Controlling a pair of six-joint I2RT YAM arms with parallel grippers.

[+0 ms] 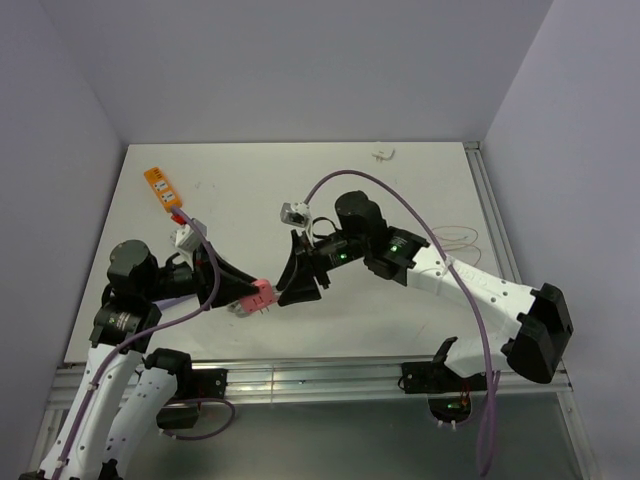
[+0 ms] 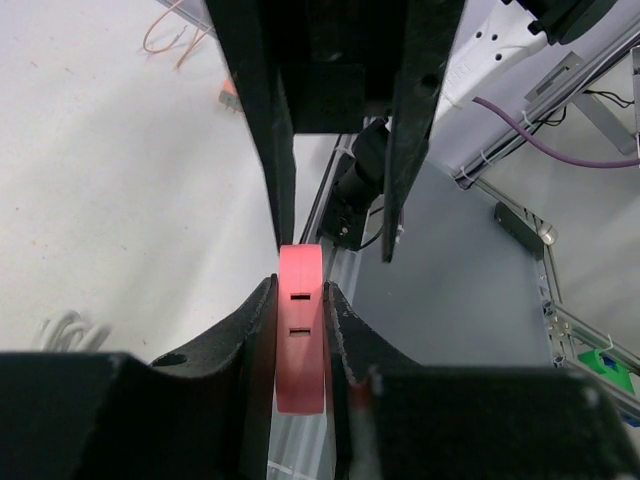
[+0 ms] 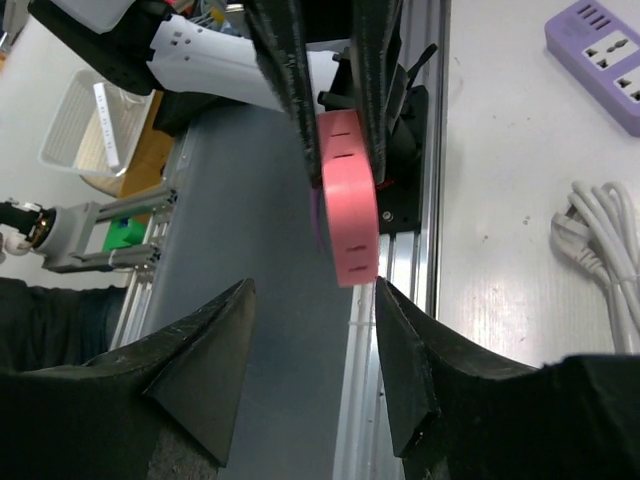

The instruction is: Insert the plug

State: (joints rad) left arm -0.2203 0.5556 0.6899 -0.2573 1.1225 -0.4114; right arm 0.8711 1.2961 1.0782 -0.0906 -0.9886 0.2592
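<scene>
A white table [image 1: 250,180] fills the middle of the top view, faintly scuffed. Plain pale grey-lilac walls close it in: back wall [image 1: 300,70] at top, left wall [image 1: 50,200], right wall [image 1: 580,150]. A near rail [image 1: 320,382] and a side rail [image 1: 492,215], both aluminium, edge it. A grey panel [image 1: 330,440] lies along the bottom. The light is soft and even.

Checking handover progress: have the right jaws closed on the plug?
No, the right gripper stands with jaws open either side of the plug, not clamping it; the left gripper holds it.
</scene>
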